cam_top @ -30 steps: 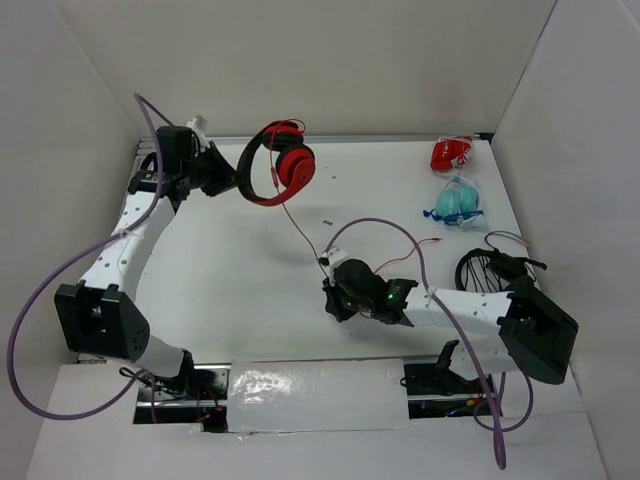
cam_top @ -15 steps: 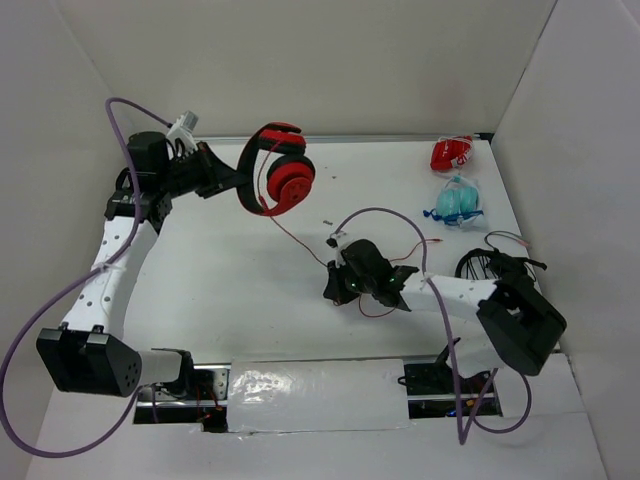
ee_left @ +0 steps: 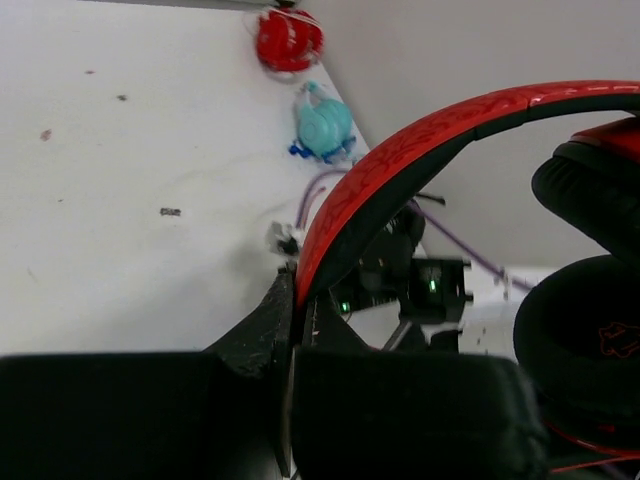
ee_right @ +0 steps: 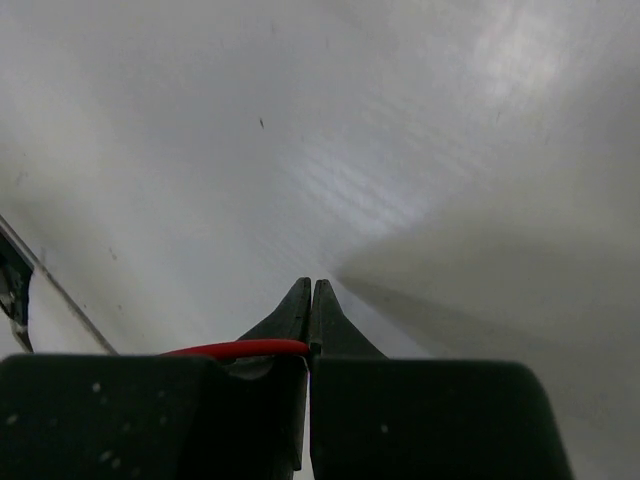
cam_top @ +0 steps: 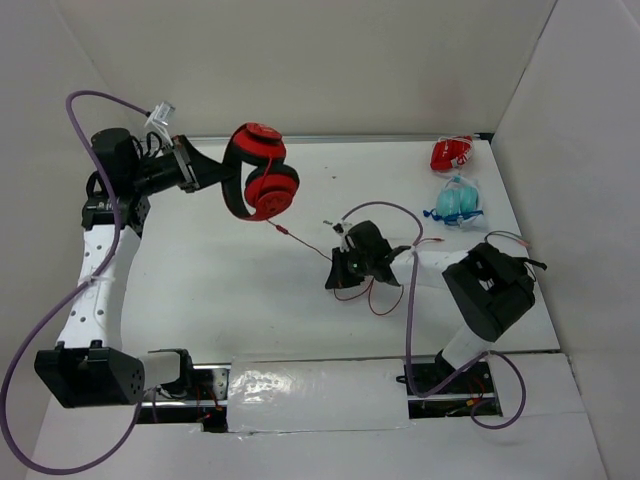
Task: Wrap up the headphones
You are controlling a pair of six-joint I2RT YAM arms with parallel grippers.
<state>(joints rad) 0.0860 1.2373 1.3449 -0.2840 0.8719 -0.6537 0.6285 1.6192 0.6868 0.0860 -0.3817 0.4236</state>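
Clamping the headband, the left gripper [cam_top: 224, 186] held the headphones [cam_top: 266, 186] fast. The right gripper [ee_right: 311, 300] had pinched shut on their red cable [ee_right: 240, 348].

The headphones [ee_left: 400, 165] run off the left wrist view's right edge; their cable [ee_right: 240, 348] disappears inside the closed right gripper [ee_right: 311, 295].

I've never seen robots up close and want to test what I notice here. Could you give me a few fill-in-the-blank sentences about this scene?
1. The left fingers are shut on the headphones' ____.
2. The right fingers pinch the headphones' thin ____ cable.
3. The red packet and the teal packet lie near the table's far ____ corner.
Missing words: headband; red; right.
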